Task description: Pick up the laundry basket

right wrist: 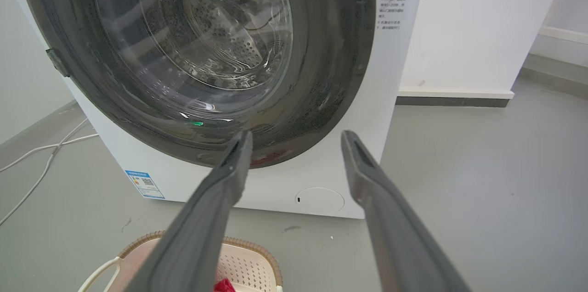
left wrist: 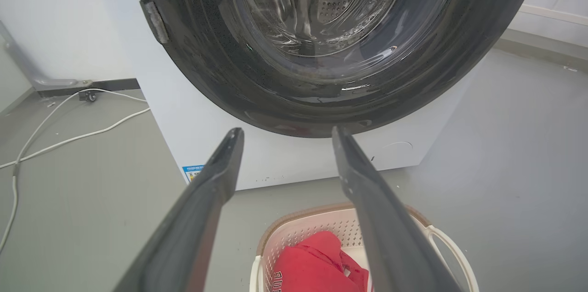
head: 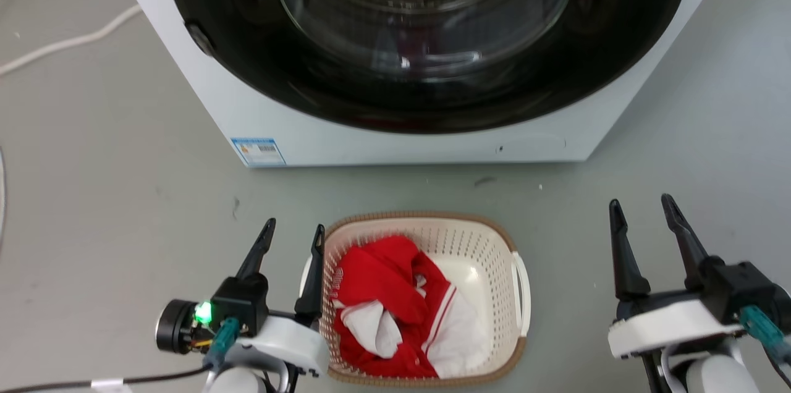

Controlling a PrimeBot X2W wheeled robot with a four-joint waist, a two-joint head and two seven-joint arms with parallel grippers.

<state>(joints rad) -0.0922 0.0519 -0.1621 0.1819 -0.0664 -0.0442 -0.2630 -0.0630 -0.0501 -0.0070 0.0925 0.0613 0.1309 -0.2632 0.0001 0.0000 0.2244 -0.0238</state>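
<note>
Left gripper [head: 295, 226] and right gripper [head: 640, 201] stand open, empty; a one-sided lift may tip your lower-centre cream-white perforated plastic laundry basket [head: 420, 217].

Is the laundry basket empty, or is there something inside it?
Not empty. The basket holds a crumpled red and white garment; part of its white bottom is bare.

Even, bright light, faint shadows, glare on the door glass [head: 426, 22].

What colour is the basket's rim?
Brown, woven-look rim on a cream-white perforated basket. Shows best in the head view.
</note>
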